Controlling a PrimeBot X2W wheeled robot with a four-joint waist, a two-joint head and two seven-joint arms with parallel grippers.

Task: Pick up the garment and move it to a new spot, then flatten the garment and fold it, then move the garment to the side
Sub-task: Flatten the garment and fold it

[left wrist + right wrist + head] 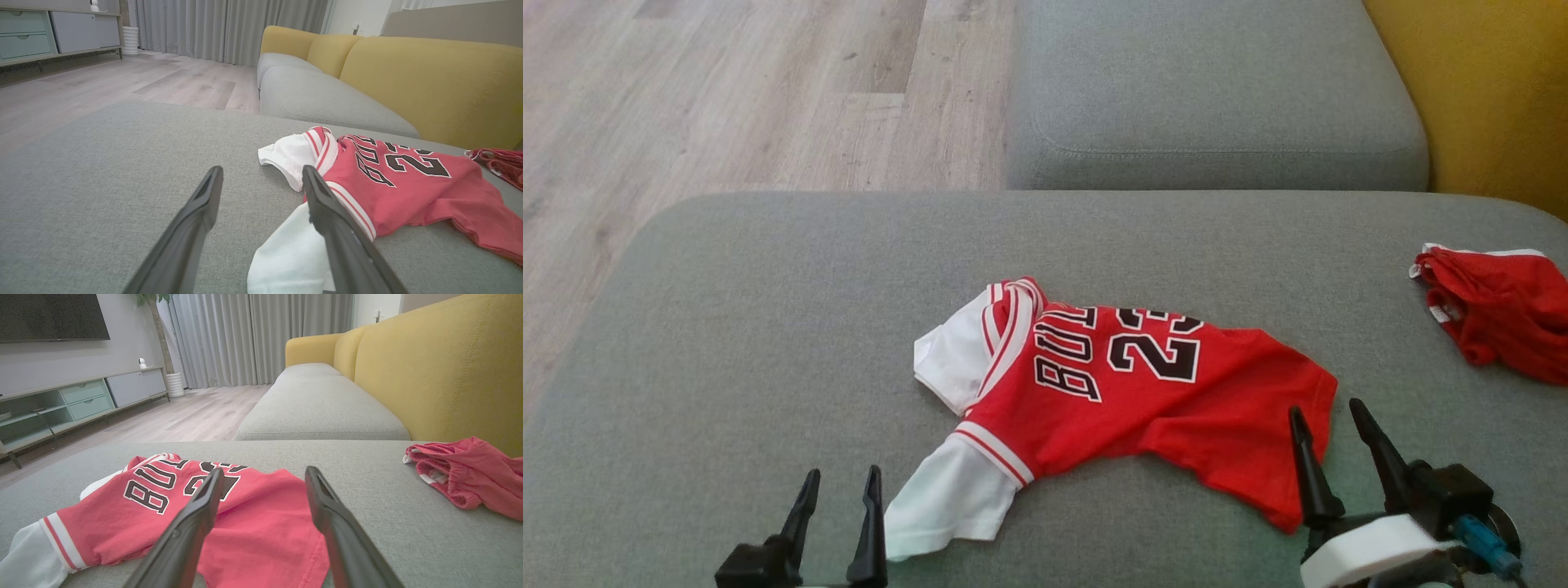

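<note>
Jaws wide on both arms, gripping nothing. Left jaws just beside white sleeve of jersey; right jaws at its red hem, contact unclear. Jersey rumpled, print up, mid grey cushion. Red shorts well apart at right edge. Wood floor beyond.
</note>
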